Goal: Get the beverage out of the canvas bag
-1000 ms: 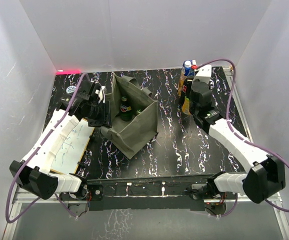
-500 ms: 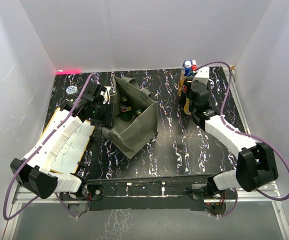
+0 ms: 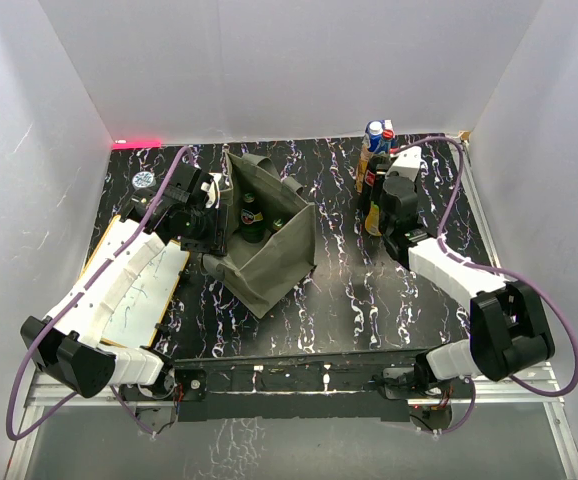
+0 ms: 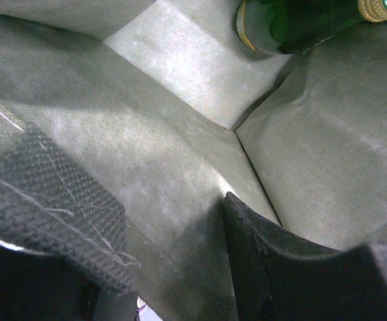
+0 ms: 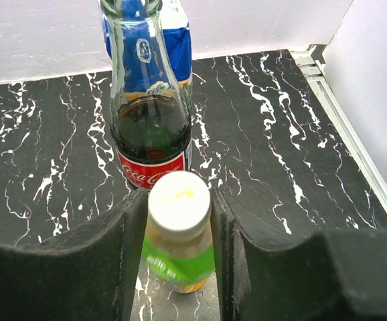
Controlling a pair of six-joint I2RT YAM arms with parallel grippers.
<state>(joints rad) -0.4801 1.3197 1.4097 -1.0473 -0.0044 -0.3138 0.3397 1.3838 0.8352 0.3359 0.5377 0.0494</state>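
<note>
Right arm (image 3: 449, 265) folded inward since 1 s ago; right gripper (image 5: 178, 207) clamped on juice bottle (image 5: 178, 267), cola (image 5: 150, 134) just beyond; left gripper (image 4: 173, 227) parted in bag (image 4: 327, 154); set-down judged near.

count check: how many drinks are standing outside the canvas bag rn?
3, all far right: white-capped bottle in the right gripper, cola bottle just behind it, blue container behind that, partly hidden. A fourth may hide there.

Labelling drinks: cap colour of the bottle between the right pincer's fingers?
White cap on the green-labelled bottle; clearest in the right wrist view.
</note>
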